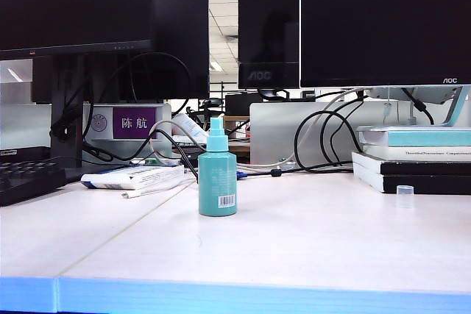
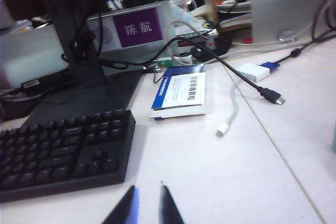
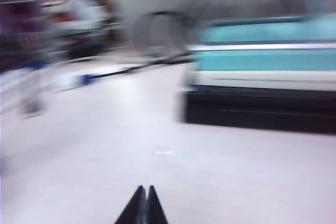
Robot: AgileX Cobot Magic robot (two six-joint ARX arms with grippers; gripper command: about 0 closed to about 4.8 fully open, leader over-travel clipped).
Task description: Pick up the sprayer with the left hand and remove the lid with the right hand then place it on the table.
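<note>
Now one sprayer (image 1: 218, 179), one lid (image 1: 405, 195); left gripper (image 2: 148, 199), right gripper (image 3: 144, 196) closed.

White table (image 1: 309, 248), pale blue front edge, seam running front to back left of middle. Teal sprayer (image 1: 218, 176) stands upright near middle, nozzle uncovered. Clear lid (image 1: 405, 195) stands on table, well apart at right, just before stacked books (image 1: 416, 159). Left side: black keyboard (image 2: 58, 153), white-and-blue booklet (image 2: 180, 92), loose cables (image 2: 247, 85).
</note>
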